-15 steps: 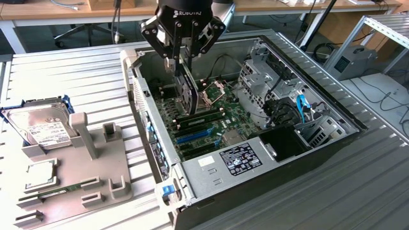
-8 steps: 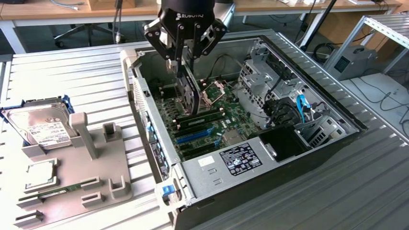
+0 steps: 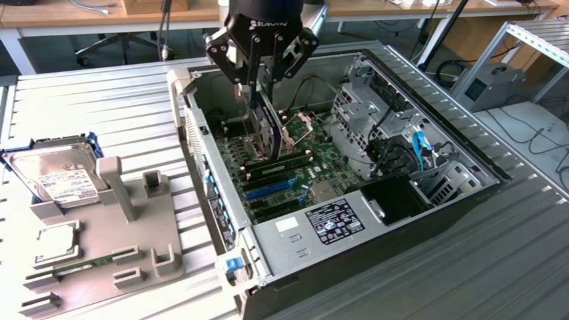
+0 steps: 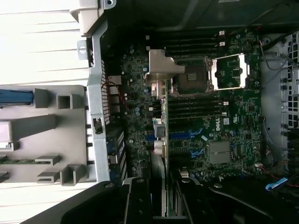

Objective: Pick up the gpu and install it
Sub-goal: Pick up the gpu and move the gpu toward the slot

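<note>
My gripper [image 3: 257, 92] hangs over the open computer case [image 3: 294, 230], shut on the top edge of the gpu [image 3: 261, 130]. The gpu is a dark flat card held upright on edge, its lower edge close above the motherboard [image 3: 307, 157] near the slots. I cannot tell whether it touches the board. In the wrist view the gpu [image 4: 166, 135] appears edge-on as a thin strip between the black fingers [image 4: 138, 200], with its silvery bracket [image 4: 162, 70] at the far end. The blue slots [image 4: 184, 136] lie beside it on the motherboard [image 4: 233, 126].
A grey parts fixture [image 3: 116, 233] stands on the exterior view's left, with a silver hard drive [image 3: 55, 175], a processor [image 3: 57, 241] and a green memory stick [image 3: 76, 267]. The drive cage [image 3: 364, 107], cables [image 3: 418, 150] and case walls hem in the board.
</note>
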{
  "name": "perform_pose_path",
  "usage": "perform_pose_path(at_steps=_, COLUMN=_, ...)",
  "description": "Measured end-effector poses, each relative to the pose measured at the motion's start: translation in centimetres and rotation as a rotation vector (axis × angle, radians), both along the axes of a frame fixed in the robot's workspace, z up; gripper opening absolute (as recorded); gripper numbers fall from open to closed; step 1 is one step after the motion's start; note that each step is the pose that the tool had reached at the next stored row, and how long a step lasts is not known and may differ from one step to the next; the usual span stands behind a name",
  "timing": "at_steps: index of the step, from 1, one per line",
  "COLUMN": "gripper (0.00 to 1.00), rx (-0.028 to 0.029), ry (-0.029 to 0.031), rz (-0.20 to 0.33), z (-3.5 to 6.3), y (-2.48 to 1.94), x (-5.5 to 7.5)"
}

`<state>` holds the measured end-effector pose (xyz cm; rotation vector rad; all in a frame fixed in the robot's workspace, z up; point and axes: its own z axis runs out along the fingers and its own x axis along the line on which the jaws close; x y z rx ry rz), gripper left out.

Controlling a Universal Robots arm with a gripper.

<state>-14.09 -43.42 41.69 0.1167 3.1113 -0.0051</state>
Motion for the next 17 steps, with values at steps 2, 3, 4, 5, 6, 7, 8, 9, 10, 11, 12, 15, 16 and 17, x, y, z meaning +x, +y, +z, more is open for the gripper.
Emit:
perform_pose_path(at_steps=2, gripper=0.26, rx=-0.0003, ry=0.0, rz=0.0, z=-0.04, y=0.0, x=0.1)
perform_pose_path(at_steps=3, gripper=0.26, rx=-0.0003, ry=0.0, rz=0.0, z=-0.06, y=0.0, x=0.2)
perform_pose_path(at_steps=4, gripper=0.26, rx=-0.0004, ry=0.0, rz=0.0, z=-0.08, y=0.0, x=0.2)
perform_pose_path(at_steps=5, gripper=0.26, rx=-0.0004, ry=0.0, rz=0.0, z=-0.1, y=0.0, x=0.3)
perform_pose_path(at_steps=6, gripper=0.26, rx=-0.0005, ry=0.0, rz=0.0, z=-0.11, y=0.0, x=0.4)
perform_pose_path(at_steps=7, gripper=0.26, rx=-0.0005, ry=0.0, rz=0.0, z=-0.13, y=0.0, x=0.4)
perform_pose_path(at_steps=8, gripper=0.26, rx=-0.0006, ry=0.0, rz=0.0, z=-0.14, y=0.0, x=0.5)
perform_pose_path(at_steps=9, gripper=0.26, rx=-0.0006, ry=0.0, rz=0.0, z=-0.16, y=0.0, x=0.5)
perform_pose_path(at_steps=10, gripper=0.26, rx=-0.0006, ry=0.0, rz=0.0, z=-0.17, y=0.0, x=0.6)
perform_pose_path(at_steps=11, gripper=0.26, rx=-0.0006, ry=0.0, rz=0.0, z=-0.19, y=0.0, x=0.7)
perform_pose_path(at_steps=12, gripper=0.26, rx=-0.0007, ry=0.0001, rz=0.0, z=-0.21, y=0.0, x=0.8)
perform_pose_path(at_steps=15, gripper=0.26, rx=-0.0007, ry=0.0001, rz=0.0, z=-0.29, y=0.0, x=1.0)
perform_pose_path(at_steps=16, gripper=0.26, rx=-0.0007, ry=0.0, rz=0.0, z=-0.31, y=0.0, x=1.1)
perform_pose_path(at_steps=17, gripper=0.26, rx=-0.0007, ry=0.0, rz=0.0, z=-0.33, y=0.0, x=1.2)
